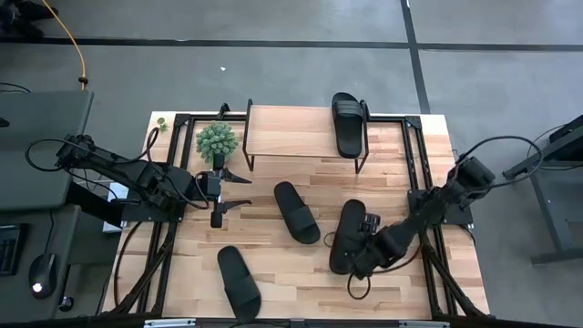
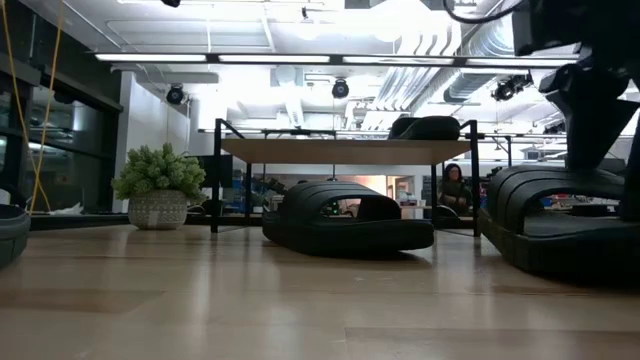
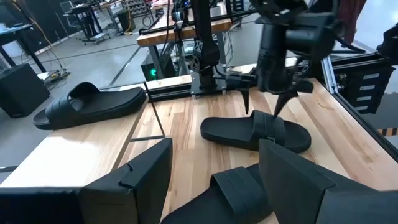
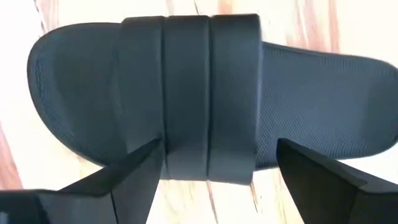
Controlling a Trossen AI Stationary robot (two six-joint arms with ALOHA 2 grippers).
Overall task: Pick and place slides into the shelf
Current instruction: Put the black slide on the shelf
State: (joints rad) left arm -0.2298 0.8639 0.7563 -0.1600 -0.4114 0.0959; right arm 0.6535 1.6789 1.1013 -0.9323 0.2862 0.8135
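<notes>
Nearby, a potted plant [image 1: 216,141] flanks the shelf [image 1: 291,132]; right tool [image 1: 365,239] spread over a slide [image 1: 347,235].

Place: robotics lab or workshop
Ceiling: exposed ducts [image 2: 470,45], strip lights [image 2: 280,57]
Floor: grey concrete [image 1: 273,73]
Background, 12 o'clock: workbenches [image 3: 99,7], a seated person [image 2: 452,187]

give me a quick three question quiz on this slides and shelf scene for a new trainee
1. How many slides lie on the shelf?
2. True or false: the right pincer hangs open over a slide on the table.
3. What stands just left of the shelf: A a potted plant, B a box, C a cup?

Key: 1. One. 2. True. 3. A.
</notes>
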